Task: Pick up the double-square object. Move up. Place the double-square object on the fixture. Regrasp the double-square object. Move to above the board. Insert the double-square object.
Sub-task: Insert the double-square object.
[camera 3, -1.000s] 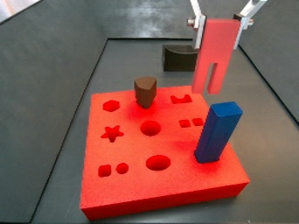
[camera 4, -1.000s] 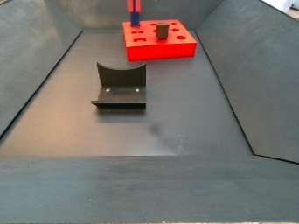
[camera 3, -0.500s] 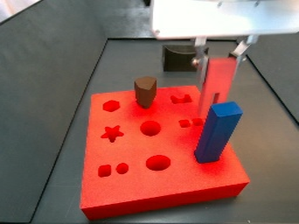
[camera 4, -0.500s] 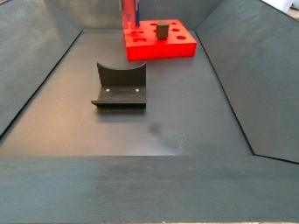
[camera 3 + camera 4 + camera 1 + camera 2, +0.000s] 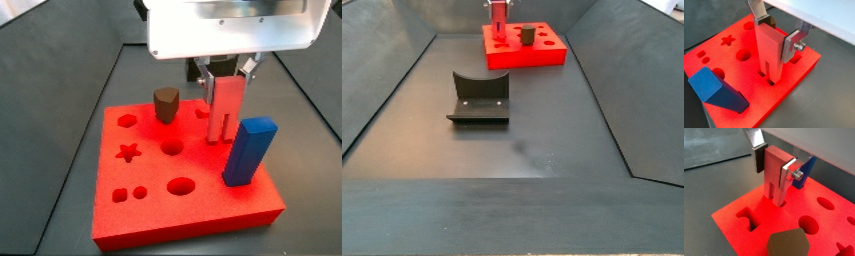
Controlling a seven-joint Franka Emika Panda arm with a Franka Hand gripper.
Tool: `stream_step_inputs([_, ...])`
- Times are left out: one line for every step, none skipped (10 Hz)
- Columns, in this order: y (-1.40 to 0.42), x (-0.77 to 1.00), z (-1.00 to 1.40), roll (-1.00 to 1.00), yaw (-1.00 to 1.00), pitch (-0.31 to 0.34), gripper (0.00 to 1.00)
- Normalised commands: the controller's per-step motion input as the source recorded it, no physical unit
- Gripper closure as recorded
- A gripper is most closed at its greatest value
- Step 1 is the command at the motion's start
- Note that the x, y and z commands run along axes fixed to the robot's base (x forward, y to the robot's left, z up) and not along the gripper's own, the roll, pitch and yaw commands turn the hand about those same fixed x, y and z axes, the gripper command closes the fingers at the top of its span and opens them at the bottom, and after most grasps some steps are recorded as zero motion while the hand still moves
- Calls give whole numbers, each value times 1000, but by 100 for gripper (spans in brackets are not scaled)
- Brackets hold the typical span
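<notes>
Now you are watching the last step: the gripper point(image 5: 777, 37) is standing over the board point(image 5: 801, 75), its flat silver fingers point(image 5: 791, 45) clamping the bar point(image 5: 769, 52) upright by its upper part. In both wrist views the bar's lower end is sitting at, or just inside, the double-square hole near the board's edge; how deep it is sitting, you cannot tell. Judging from this, the pick-up, the stop at the fixture point(image 5: 478, 97) and the regrasp are behind you, and only pressing the bar fully home and letting go are left.

The bar is looking matte and foam-like, salmon red, a slim rectangular prism with a narrow slot cut up its lower end. The board is showing the same matte red, a thick square slab with cut-outs: a star point(image 5: 728, 40), round holes, small squares. The blue block point(image 5: 717, 91) is standing tall in its hole near a board corner, smooth with sharp edges. The brown peg point(image 5: 166, 103) is sitting in another hole towards the far edge, pentagonal and dull. The fixture is resting empty on the dark grey floor, well apart from the board, with a curved notch in its upright part.
</notes>
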Motion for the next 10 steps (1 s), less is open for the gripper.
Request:
stream_step_inputs([-146, 0, -431, 0, 46, -3, 100])
stream_step_inputs([-126, 0, -440, 0, 43, -16, 100])
stream_step_inputs([-154, 0, -440, 0, 49, -11, 100])
stream_step_inputs([-140, 66, -449, 0, 34, -1, 100])
stream_step_inputs([-143, 174, -500, 0, 34, 0, 100])
stream_step_inputs([-117, 177, -531, 0, 29, 0, 100])
stream_step_inputs([-57, 51, -531, 39, 57, 0, 100])
stream_step_inputs([0, 0, 0, -10, 0, 0, 100])
stream_step_inputs([69, -69, -26, 59, -80, 0, 100])
stream_step_inputs([0, 0, 0, 0, 0, 0, 100])
